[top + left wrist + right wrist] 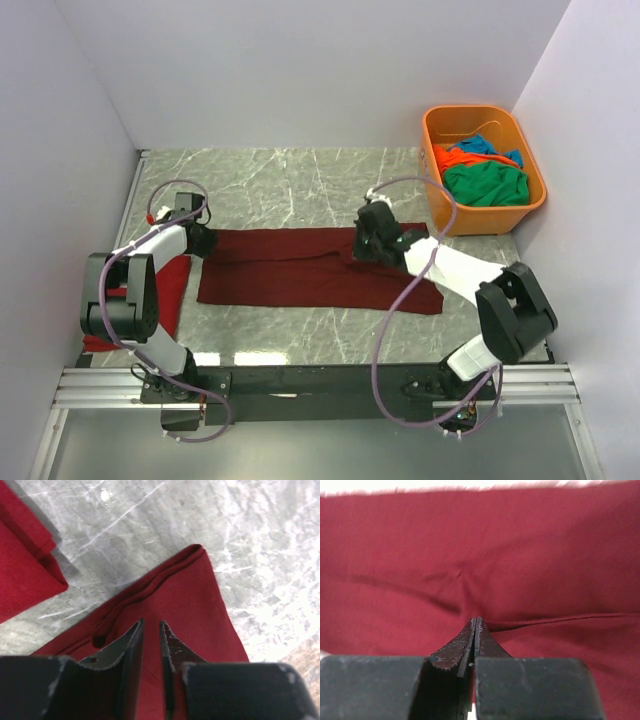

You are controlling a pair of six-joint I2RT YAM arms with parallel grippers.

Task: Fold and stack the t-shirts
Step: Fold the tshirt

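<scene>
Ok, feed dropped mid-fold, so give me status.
Left pincer narrowly parted over maroon t-shirt corner, grip unclear. Right pincer shut, pinching a crease in it. Red t-shirt lies apart, left.

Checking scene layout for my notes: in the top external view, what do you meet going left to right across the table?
bright red t-shirt → left end effector → right end effector → orange tub. The dark maroon t-shirt lies under both end effectors, so it has no single place.

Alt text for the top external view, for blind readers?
A dark maroon cloth t-shirt lies stretched on a grey marble table, left tool at its left end, right tool over its right half. An orange plastic tub stands far right.
</scene>
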